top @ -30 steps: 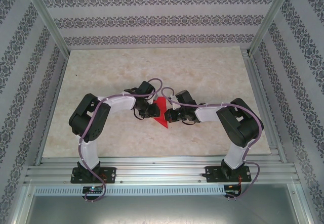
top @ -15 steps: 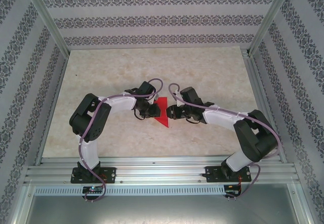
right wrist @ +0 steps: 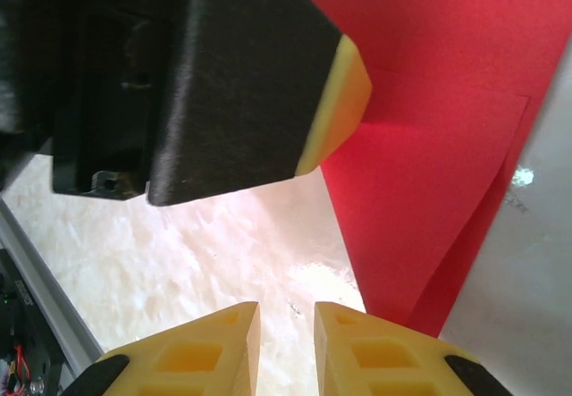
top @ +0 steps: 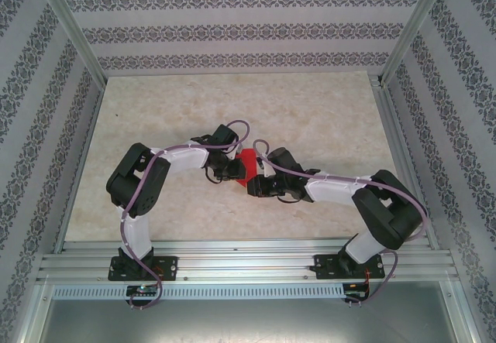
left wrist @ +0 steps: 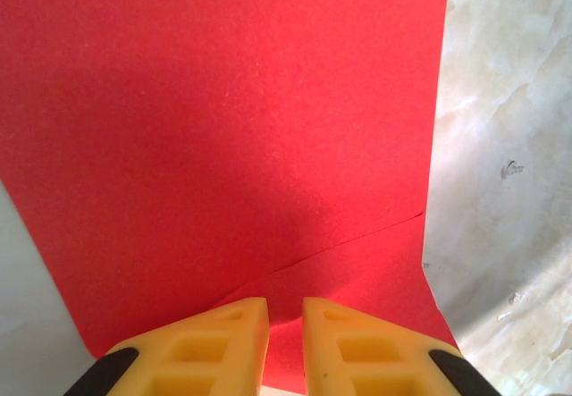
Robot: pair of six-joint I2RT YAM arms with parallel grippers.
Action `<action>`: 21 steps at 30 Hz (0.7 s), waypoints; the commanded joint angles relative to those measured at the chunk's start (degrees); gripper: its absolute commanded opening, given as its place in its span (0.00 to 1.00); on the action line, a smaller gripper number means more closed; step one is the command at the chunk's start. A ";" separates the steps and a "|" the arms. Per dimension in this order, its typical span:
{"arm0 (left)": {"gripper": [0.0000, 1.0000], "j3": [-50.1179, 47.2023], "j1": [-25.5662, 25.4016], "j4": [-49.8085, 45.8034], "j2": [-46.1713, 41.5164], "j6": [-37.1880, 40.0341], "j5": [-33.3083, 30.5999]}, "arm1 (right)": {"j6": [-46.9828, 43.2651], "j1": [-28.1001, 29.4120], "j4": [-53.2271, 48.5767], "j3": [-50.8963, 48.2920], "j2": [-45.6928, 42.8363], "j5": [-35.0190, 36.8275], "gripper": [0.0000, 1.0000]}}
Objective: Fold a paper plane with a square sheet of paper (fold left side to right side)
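Observation:
The red square sheet of paper (top: 246, 162) lies on the table between the two wrists, creased, with overlapping flaps. In the left wrist view the paper (left wrist: 223, 128) spreads out ahead, crossed by a diagonal flap edge. My left gripper (left wrist: 285, 314) stands over its near edge, its yellow fingers a narrow gap apart with red paper showing in the gap. My right gripper (right wrist: 286, 315) hovers over bare table just in front of the paper (right wrist: 429, 146), at its near tip. It is open a little with nothing between its fingers. The left gripper's finger (right wrist: 241, 83) reaches the paper's edge.
The beige marbled tabletop (top: 325, 118) has free room behind and to both sides of the arms. Patterned walls and an aluminium frame (top: 74, 41) enclose it. A metal rail (top: 240, 262) runs along the near edge. The two wrists stand very close together.
The right arm has swung in, carrying its gripper from the paper's right side to the near tip, which it now covers. Its jaws went from shut to slightly apart. The left arm stayed put.

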 commanded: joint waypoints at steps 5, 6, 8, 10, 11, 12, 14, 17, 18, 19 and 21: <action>0.20 -1.16 -1.16 0.55 2.64 -0.46 -2.36 | 1.12 -0.94 0.69 1.42 3.02 -0.66 0.22; 0.20 -1.15 -1.17 0.54 2.55 -0.44 -2.32 | 1.21 -0.93 0.49 1.32 3.23 -0.88 0.22; 0.20 -1.15 -1.16 0.41 2.55 -0.41 -2.36 | 1.74 -0.99 0.37 0.67 3.43 -0.90 0.22; 0.20 -1.04 -1.21 0.45 2.66 -0.35 -2.40 | 2.25 -1.05 0.27 0.13 3.34 -0.90 0.22; 0.20 -1.02 -1.16 0.48 2.64 -0.36 -2.41 | 2.43 -1.12 0.13 -0.05 3.34 -0.95 0.22; 0.20 -1.06 -1.16 0.45 2.64 -0.36 -2.49 | 2.52 -1.12 0.13 -0.24 3.43 -1.08 0.22; 0.20 -0.89 -1.16 0.29 2.64 -0.27 -2.48 | 2.72 -1.12 -0.26 -0.44 3.82 -0.95 0.21; 0.20 -0.86 -1.16 0.28 2.73 -0.27 -2.65 | 2.89 -1.37 -0.90 -0.62 4.49 -0.55 0.21; 0.20 -0.85 -1.17 0.28 2.73 -0.27 -2.70 | 3.10 -1.47 -1.01 -0.62 4.66 -0.55 0.21; 0.20 -0.82 -1.18 0.28 2.75 -0.20 -2.66 | 3.24 -1.58 -1.30 -0.62 4.87 -0.47 0.21; 0.20 -0.78 -1.19 0.20 2.74 -0.15 -2.74 | 3.48 -1.65 -2.06 -0.53 5.36 -0.38 0.20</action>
